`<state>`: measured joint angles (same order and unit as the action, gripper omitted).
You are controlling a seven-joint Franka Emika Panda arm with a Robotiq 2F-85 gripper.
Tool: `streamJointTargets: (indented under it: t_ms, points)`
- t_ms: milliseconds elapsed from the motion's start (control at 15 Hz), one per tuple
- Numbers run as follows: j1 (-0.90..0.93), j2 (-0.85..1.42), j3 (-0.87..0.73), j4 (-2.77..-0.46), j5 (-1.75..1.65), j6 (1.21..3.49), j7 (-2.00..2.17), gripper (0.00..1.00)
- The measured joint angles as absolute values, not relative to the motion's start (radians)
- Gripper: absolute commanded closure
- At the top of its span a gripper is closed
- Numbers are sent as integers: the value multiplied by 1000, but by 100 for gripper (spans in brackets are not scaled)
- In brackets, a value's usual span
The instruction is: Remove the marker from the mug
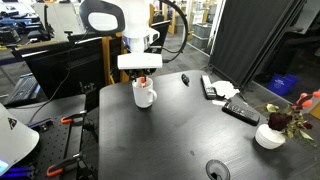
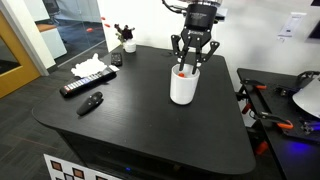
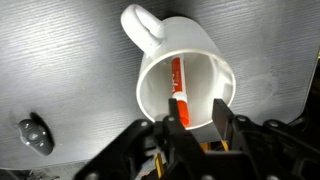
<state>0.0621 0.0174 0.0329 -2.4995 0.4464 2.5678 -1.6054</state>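
Note:
The white mug stands upright on the black table, handle pointing away from my gripper in the wrist view; it shows in both exterior views. The red-orange marker leans inside it, its top end sticking out above the rim. My gripper hangs straight over the mug's mouth. It is open, with its fingers on either side of the marker's top end; the marker lies close to one finger and the other is apart from it.
A small black oblong object lies on the table near the mug. A remote, white papers and a flowered white bowl sit towards the table's edge.

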Motion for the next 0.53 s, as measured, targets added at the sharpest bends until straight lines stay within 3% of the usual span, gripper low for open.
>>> streamJointTargets:
  t_ms: [533]
  points:
    - [62,35,42,-2496,446,2589,-1606,73]
